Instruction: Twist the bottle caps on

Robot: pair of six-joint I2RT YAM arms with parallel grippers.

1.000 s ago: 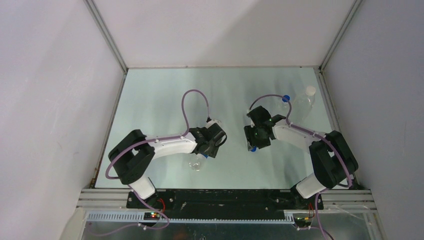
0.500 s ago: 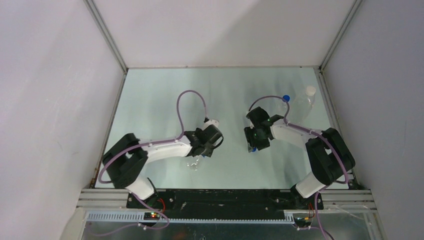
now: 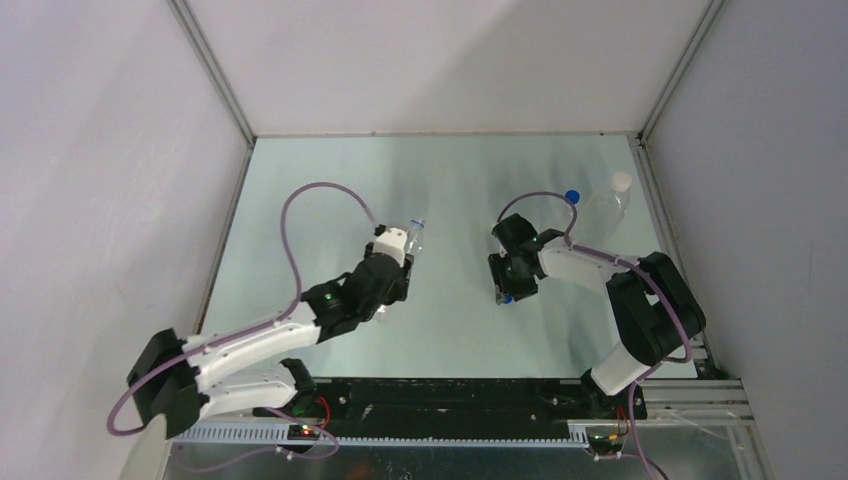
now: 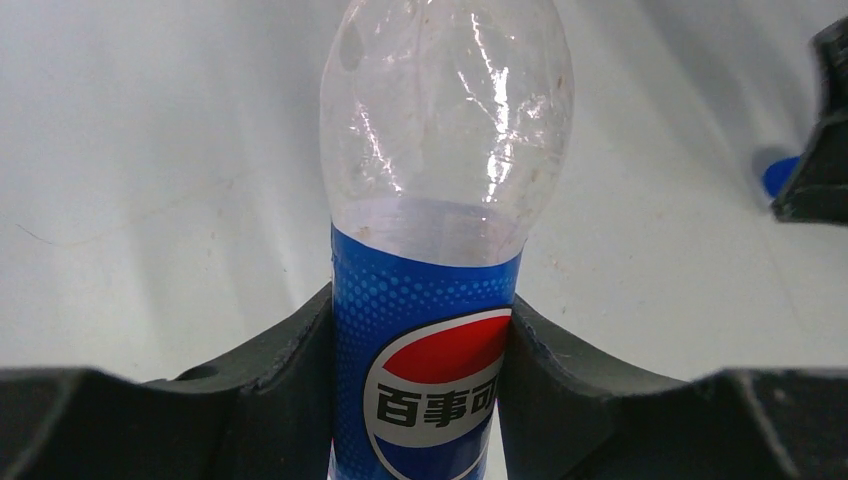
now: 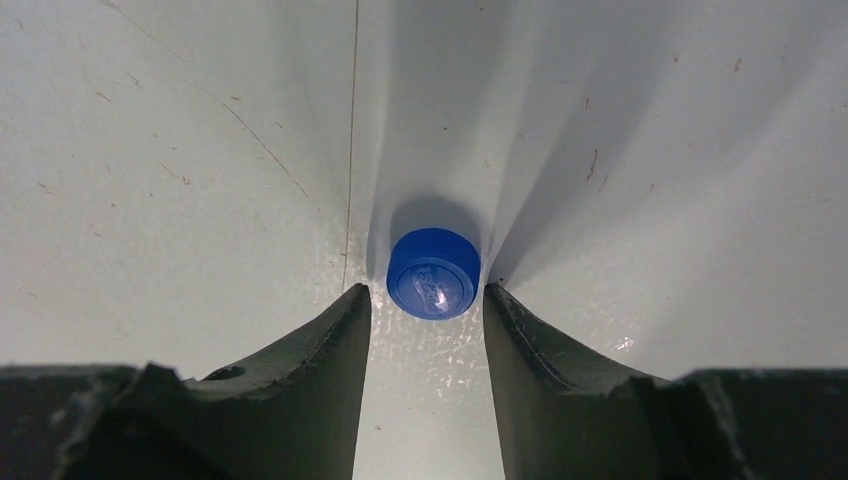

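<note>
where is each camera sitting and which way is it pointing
Top external: fixed above and behind the bases, looking down on the table; left arm and right arm show.
Left wrist: on the left arm, facing the Pepsi bottle clamped in the left claw; both fingers show.
Right wrist: on the right arm, looking down at a blue cap on the table, between the fingers of the open right claw.
Shared: top and left wrist both show the bottle; top and right wrist the cap.

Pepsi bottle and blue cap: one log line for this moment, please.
left gripper: shut on Pepsi bottle | right gripper: open, straddling blue cap
</note>
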